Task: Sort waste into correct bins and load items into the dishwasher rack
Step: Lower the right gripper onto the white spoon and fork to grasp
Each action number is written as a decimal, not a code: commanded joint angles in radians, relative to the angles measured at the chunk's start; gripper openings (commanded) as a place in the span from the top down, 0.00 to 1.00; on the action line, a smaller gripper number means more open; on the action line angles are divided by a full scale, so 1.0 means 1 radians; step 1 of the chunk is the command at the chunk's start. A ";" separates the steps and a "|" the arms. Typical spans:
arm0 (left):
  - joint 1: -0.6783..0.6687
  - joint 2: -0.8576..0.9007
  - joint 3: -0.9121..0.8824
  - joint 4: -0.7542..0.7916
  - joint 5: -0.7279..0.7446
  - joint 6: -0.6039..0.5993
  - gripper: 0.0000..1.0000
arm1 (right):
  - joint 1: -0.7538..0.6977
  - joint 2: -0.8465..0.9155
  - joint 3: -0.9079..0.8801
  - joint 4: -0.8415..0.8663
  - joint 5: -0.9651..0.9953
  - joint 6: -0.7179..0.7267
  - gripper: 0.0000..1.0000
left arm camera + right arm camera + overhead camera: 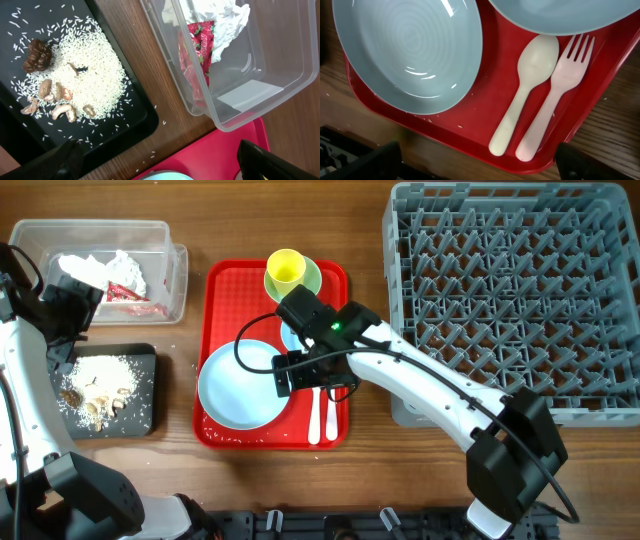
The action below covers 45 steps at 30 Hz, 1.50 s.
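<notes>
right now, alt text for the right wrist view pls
A white spoon and fork lie side by side on a red tray. A light blue plate sits beside them, with the edge of a light blue bowl above.

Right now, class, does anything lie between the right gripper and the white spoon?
Nothing visible does. The spoon lies bare on the red tray beside the fork, below the open right gripper.
</notes>
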 commanded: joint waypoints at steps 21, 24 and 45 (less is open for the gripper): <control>0.005 0.003 0.011 0.000 0.002 -0.002 0.00 | -0.055 0.025 0.000 -0.030 0.146 -0.080 0.00; 0.005 0.003 0.011 0.000 0.002 -0.002 0.00 | -0.048 0.026 0.000 0.064 0.090 -0.116 0.00; 0.005 0.003 0.011 0.000 0.002 -0.002 0.00 | -0.005 0.026 -0.006 -0.045 0.239 -0.007 0.15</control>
